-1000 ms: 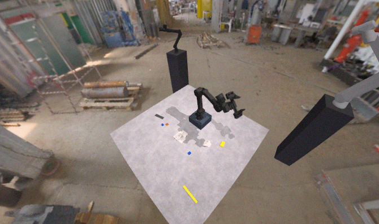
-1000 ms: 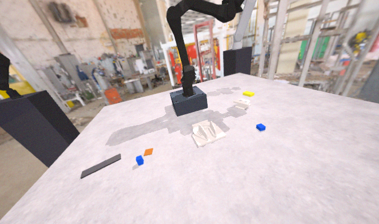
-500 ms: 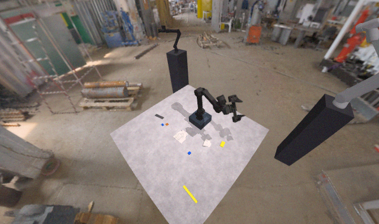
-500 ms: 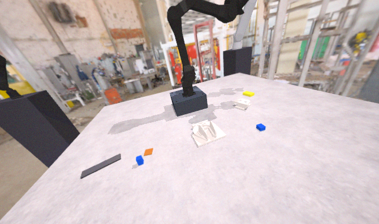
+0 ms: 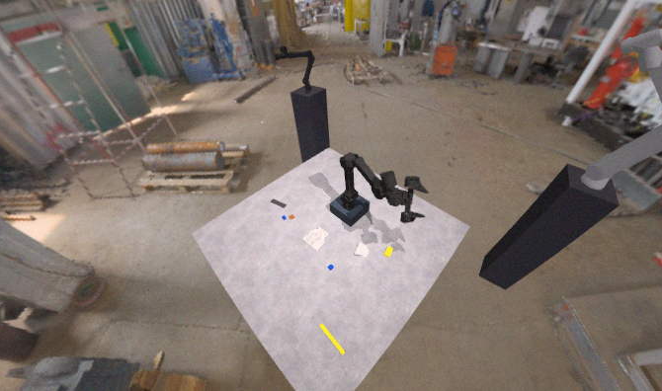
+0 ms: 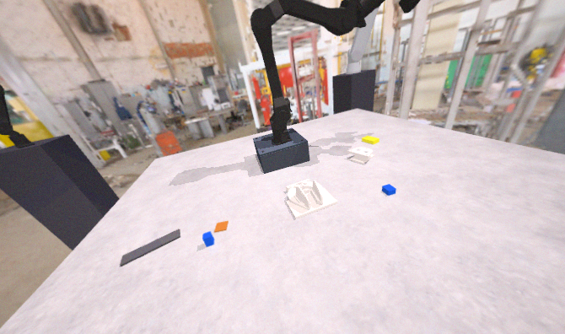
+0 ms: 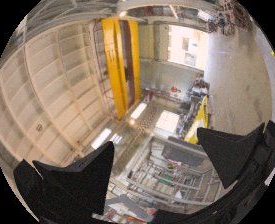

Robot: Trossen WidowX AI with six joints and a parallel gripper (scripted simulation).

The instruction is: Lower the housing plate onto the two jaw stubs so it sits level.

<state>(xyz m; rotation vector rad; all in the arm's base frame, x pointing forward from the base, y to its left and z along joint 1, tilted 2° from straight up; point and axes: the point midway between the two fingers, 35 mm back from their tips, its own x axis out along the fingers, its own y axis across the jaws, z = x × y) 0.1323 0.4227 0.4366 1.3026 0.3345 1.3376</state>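
Note:
A larger white part [image 5: 315, 238] [image 6: 326, 202] lies on the table, a flat base with raised wedge-shaped pieces, probably the jaws; their pins are too small to make out. A smaller white part [image 5: 362, 250] [image 6: 360, 157], perhaps the housing plate, stands apart from it, on the side nearer the yellow block. It has a raised top with what look like two holes; whether it is level is unclear. My gripper [image 5: 421, 200] [image 7: 157, 139] is open and empty, high above the table and well away from both white parts. The wrist view shows neither part.
A yellow block [image 5: 388, 252] [image 6: 370, 140] lies beyond the smaller white part. A blue block [image 5: 331, 267] [image 6: 389, 190] lies nearby. Another blue block [image 5: 284, 217] [image 6: 208, 239], an orange tile [image 5: 291, 216] [image 6: 221, 226] and a dark strip [image 5: 279, 202] [image 6: 150, 247] lie opposite. A yellow bar [image 5: 332, 339] lies farther off.

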